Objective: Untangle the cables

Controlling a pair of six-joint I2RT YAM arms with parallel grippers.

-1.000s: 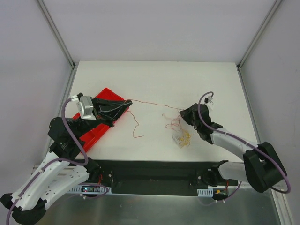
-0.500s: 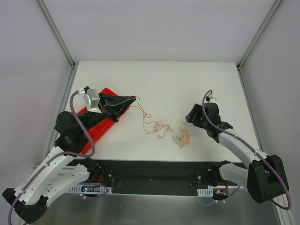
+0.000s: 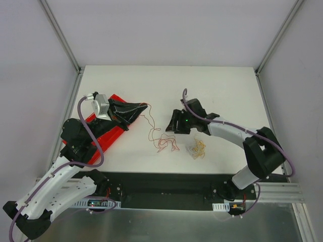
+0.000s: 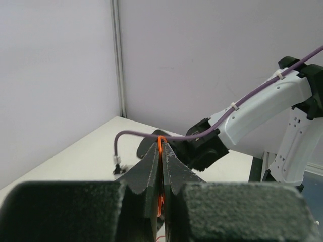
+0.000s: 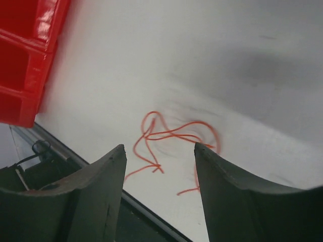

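Note:
A thin orange cable [image 3: 164, 142] lies as a loose curly strand on the white table, and one end rises to my left gripper [image 3: 144, 107]. The left gripper is shut on that end; in the left wrist view the orange cable [image 4: 161, 146] shows pinched between the closed fingers, at the left gripper's [image 4: 162, 144] tip. My right gripper [image 3: 170, 126] is open and empty, hovering just right of the strand. In the right wrist view the orange cable [image 5: 171, 132] lies on the table beyond the right gripper's [image 5: 159, 147] spread fingers. A small yellow and whitish clump [image 3: 197, 148] lies to the right.
A red bin [image 3: 103, 133] sits on the table's left side under the left gripper; its corner shows in the right wrist view [image 5: 25, 60]. The black front rail [image 3: 166, 184] runs along the near edge. The right arm [image 4: 252, 111] shows in the left wrist view.
My right gripper has swung left, from right of the clump to beside the orange strand. The orange cable, taut at first, has gone slack and curled up. My left gripper has moved slightly right.

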